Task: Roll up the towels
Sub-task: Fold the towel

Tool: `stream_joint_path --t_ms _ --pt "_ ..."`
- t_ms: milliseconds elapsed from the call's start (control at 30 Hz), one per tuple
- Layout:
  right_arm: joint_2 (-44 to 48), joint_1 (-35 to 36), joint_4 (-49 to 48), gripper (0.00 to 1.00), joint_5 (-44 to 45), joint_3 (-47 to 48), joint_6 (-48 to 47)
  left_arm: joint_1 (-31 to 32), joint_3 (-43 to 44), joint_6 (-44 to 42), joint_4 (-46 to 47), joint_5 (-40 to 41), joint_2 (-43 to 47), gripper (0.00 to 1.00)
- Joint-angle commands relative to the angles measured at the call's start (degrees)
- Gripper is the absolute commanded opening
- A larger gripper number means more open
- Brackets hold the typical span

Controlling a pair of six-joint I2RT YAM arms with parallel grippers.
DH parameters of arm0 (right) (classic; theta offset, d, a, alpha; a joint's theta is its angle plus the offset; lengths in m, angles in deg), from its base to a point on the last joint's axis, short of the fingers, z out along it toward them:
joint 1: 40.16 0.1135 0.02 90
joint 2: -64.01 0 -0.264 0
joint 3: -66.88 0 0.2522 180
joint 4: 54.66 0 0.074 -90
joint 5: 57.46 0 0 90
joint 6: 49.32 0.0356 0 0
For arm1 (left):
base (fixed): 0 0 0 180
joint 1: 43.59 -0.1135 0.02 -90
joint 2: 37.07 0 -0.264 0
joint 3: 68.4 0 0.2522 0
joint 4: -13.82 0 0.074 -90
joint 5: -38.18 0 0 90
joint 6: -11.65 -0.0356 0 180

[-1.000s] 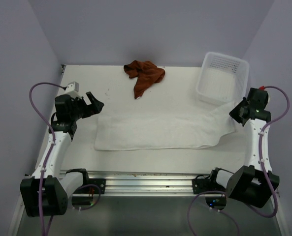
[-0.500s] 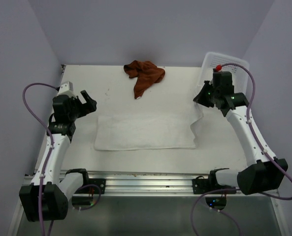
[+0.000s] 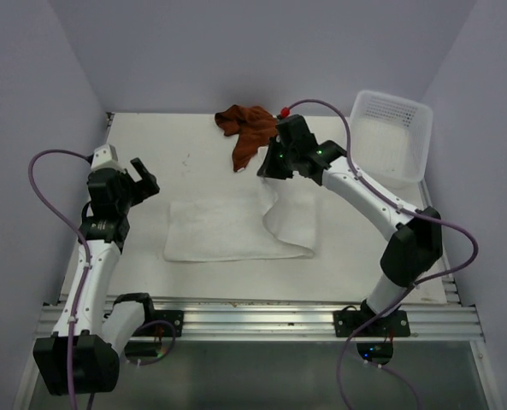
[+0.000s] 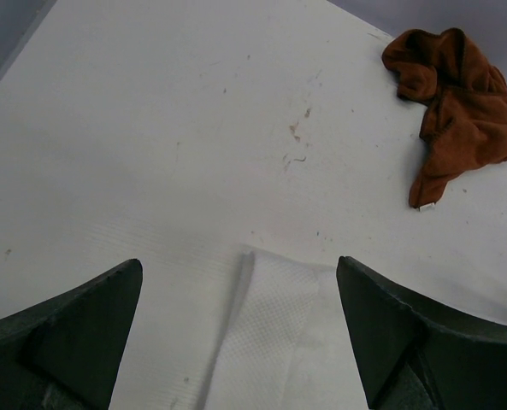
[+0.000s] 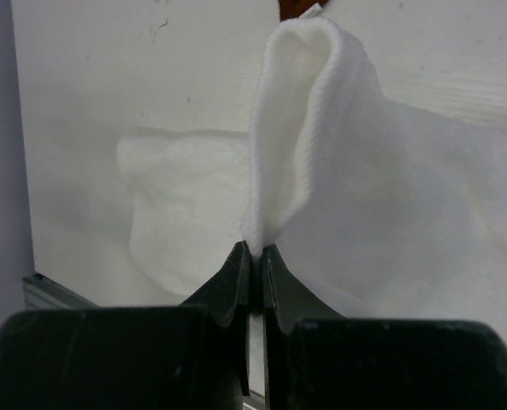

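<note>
Jaws of the right gripper (image 5: 255, 252) are pressing together on a pinched ridge of the white towel (image 5: 338, 171), holding that end up off the table (image 3: 193, 145) so the cloth is arching above the fingertips. From above, the lifted right end is hanging over the middle of the towel, doubling it back on itself. The left portion is lying flat on the near-centre of the table, between the two arms.

The left gripper (image 3: 146, 175) is hovering with its fingers spread wide and holding nothing, just off the flat towel's left edge. Its wrist camera is showing a corner of the white cloth below and between the two fingers.

The rust-brown towel (image 3: 251, 132) is sitting crumpled at the far edge of the table, just beyond the right gripper and apart from the white towel. A white perforated basket (image 3: 392, 96) is standing in the far right corner, well clear of both towels.
</note>
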Motion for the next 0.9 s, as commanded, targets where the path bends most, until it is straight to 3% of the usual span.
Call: stream_joint_path --t_ms 0,367,867 --pt "-3.06 3.61 -3.16 0.0 1.47 6.73 4.08 0.27 2.37 0.18 -0.22 2.71 1.09 0.99" --pt "-17.9 11.79 -3.78 0.0 0.78 20.62 7.33 0.19 2.02 0.09 -0.4 2.27 1.62 1.0" --pt "-25.83 16.62 -6.77 0.0 -2.39 23.27 10.15 0.1 1.93 0.27 -0.31 1.48 2.06 1.0"
